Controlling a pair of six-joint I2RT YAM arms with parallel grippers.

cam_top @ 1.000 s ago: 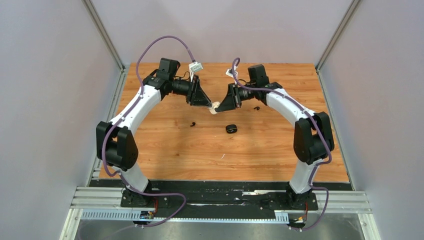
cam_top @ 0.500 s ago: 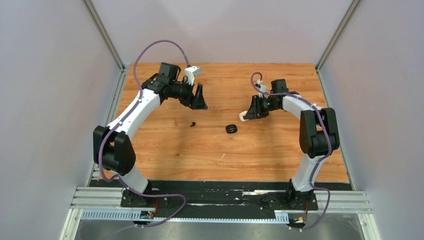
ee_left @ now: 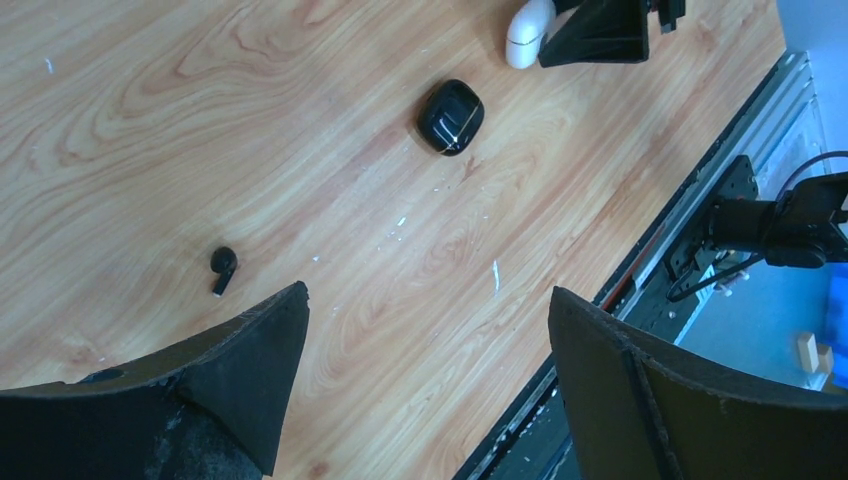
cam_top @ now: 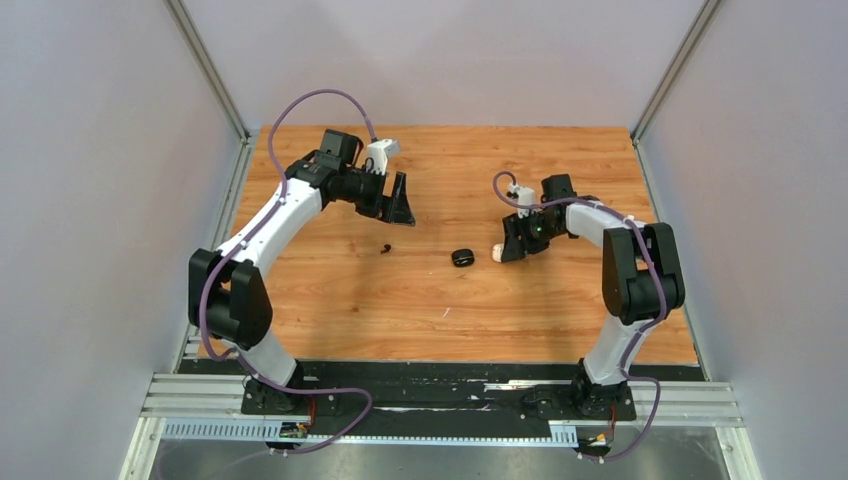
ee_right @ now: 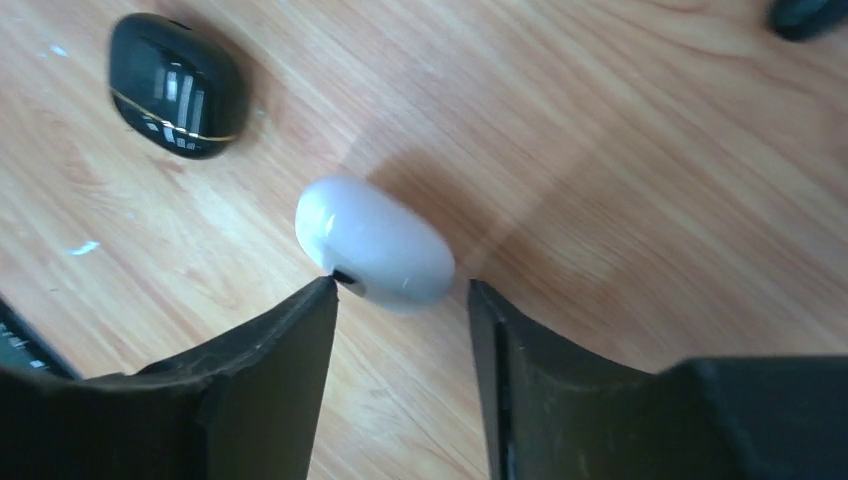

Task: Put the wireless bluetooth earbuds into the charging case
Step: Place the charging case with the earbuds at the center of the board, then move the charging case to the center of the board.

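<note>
Top external view first: my left claw (cam_top: 400,207) hangs over the wooden table (cam_top: 330,300) with its jaws spread wide and nothing between them. The one earbud I can make out for certain, a black earbud (cam_top: 386,248), lies on the wood just on the base side of that claw, apart from it and not between the jaws. The left wrist view agrees: the black earbud (ee_left: 222,268) sits beyond the tip of the left-hand finger (ee_left: 250,370), outside the gap, with its stem pointing back toward that finger. Farther out from the left claw (ee_left: 428,300) lies the black case (ee_left: 450,116), lid shut, and past it the white case (ee_left: 527,30) at the tips of my right claw (ee_left: 600,30). In the right wrist view the white case (ee_right: 375,240) is down at the table with its near end between the tips of the right claw (ee_right: 400,290). One finger (ee_right: 290,350) touches it, the other looks a hair off, so I cannot tell whether the jaws are pinching it. The black case (ee_right: 175,85) lies beyond that claw's tips and off to one side, near the white case but not touching. A dark rounded thing (ee_right: 805,15) is cut off at the top corner, and I cannot identify it.
</note>
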